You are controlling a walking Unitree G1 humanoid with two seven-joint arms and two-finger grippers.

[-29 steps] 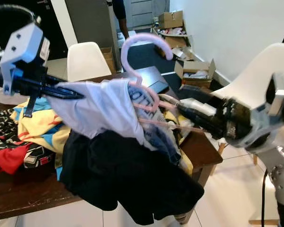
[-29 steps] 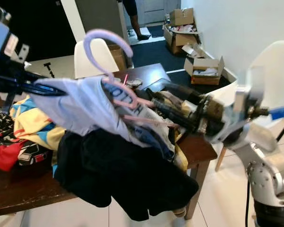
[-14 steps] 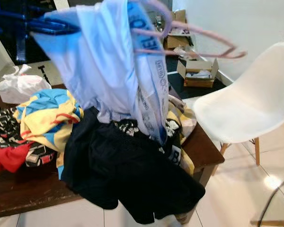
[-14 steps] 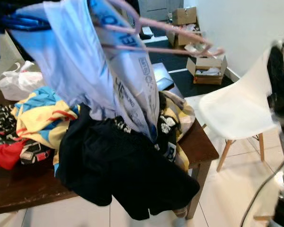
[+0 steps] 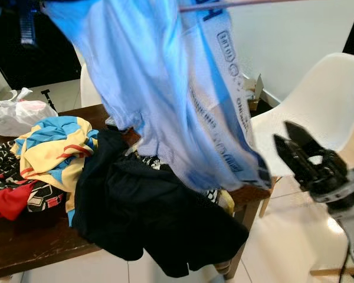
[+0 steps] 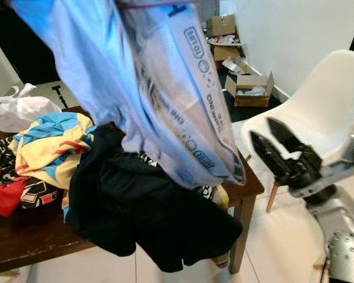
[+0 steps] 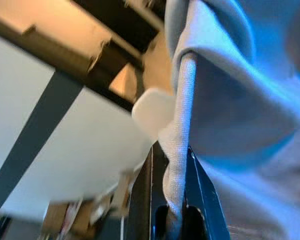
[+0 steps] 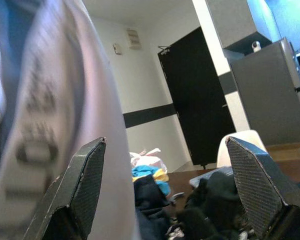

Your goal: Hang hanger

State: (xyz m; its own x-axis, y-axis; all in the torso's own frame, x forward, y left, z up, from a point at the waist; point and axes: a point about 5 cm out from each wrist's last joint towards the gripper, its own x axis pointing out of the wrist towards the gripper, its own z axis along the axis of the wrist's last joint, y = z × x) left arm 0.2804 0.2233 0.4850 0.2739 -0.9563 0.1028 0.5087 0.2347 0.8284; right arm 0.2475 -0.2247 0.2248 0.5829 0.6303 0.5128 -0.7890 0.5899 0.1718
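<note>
Clothes pile [image 5: 106, 188] on table [image 5: 29, 247] beside white chair [image 5: 307, 112].

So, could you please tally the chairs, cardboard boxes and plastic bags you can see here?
Chairs: 2
Cardboard boxes: 3
Plastic bags: 1
Total: 6

Bright indoor lighting; motion blur, soft wrist views.
</note>
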